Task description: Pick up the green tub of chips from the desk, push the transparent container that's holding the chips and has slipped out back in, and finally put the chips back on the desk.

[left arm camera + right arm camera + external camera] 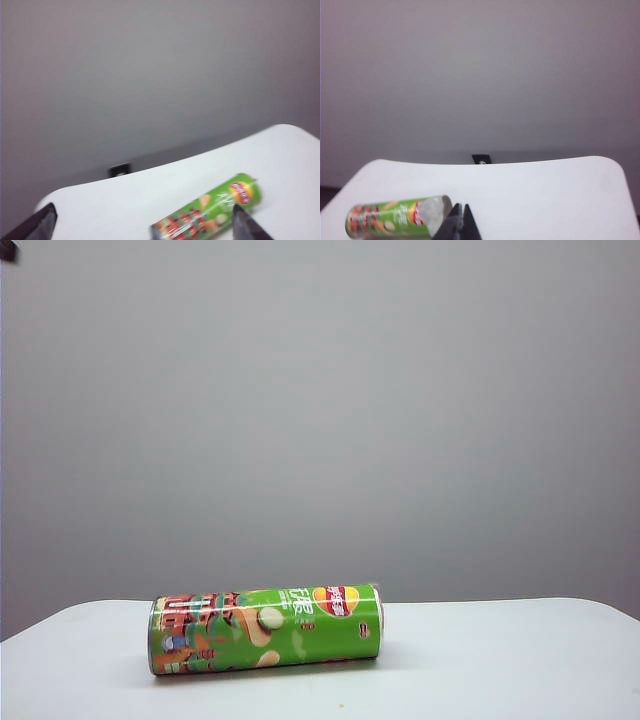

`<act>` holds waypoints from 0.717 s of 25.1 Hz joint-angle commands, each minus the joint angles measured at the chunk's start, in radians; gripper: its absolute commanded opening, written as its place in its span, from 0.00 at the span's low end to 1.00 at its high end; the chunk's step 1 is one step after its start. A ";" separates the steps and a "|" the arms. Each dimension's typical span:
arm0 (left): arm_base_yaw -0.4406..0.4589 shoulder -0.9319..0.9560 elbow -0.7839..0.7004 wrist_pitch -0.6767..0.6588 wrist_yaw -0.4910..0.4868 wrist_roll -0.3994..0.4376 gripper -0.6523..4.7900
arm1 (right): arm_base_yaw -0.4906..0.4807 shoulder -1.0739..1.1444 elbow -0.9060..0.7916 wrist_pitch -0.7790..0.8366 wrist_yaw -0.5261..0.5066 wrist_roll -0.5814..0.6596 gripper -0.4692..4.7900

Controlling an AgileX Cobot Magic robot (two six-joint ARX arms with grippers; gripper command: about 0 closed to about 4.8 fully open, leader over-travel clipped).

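Chip can point(266, 629): lying sideways on desk point(520, 660), apparently returned. Left gripper point(142, 225) spread wide, empty; right gripper point(459, 220) closed, empty, both near side.

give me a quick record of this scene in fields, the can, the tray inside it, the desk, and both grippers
can: green tub lying on its side on the desk, apart from both grippers
tray: clear container visible at the tub's open end; no part juts out past the rim
left gripper: open, fingers wide apart, empty, off the tub
right gripper: shut, empty, beside the tub's open end from its wrist view
exterior view: only a small bit of an arm in sight, at the top left corner
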 commanded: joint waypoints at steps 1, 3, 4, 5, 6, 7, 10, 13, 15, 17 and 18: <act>0.000 -0.006 -0.069 0.179 0.040 -0.055 0.89 | 0.000 -0.074 -0.030 0.069 0.008 0.073 0.07; 0.000 -0.011 -0.085 0.208 0.067 -0.104 0.88 | 0.000 -0.109 -0.038 0.069 0.007 0.072 0.07; 0.000 -0.011 -0.085 0.205 0.062 -0.104 0.86 | 0.000 -0.109 -0.038 0.068 0.004 0.072 0.07; 0.000 -0.014 -0.086 0.202 0.066 -0.109 0.85 | 0.000 -0.106 -0.039 0.070 0.005 0.072 0.07; 0.001 -0.032 -0.087 0.204 0.056 -0.137 0.85 | 0.001 -0.108 -0.048 0.079 0.003 0.072 0.07; 0.002 -0.045 -0.087 0.210 0.054 -0.137 0.85 | 0.000 -0.110 -0.051 0.079 0.004 0.072 0.07; 0.002 -0.117 -0.087 0.191 0.054 -0.137 0.85 | 0.001 -0.110 -0.061 0.080 0.004 0.072 0.07; 0.001 -0.200 -0.093 0.101 0.011 -0.134 0.81 | 0.000 -0.110 -0.080 0.093 0.005 0.072 0.07; 0.000 -0.245 -0.107 0.050 -0.027 -0.130 0.73 | 0.001 -0.109 -0.096 0.100 0.004 0.072 0.07; 0.001 -0.240 -0.119 0.032 -0.029 -0.145 0.73 | 0.001 -0.110 -0.119 0.106 0.004 0.072 0.07; 0.000 -0.238 -0.135 0.038 -0.029 -0.145 0.73 | 0.000 -0.110 -0.132 0.110 0.005 0.072 0.07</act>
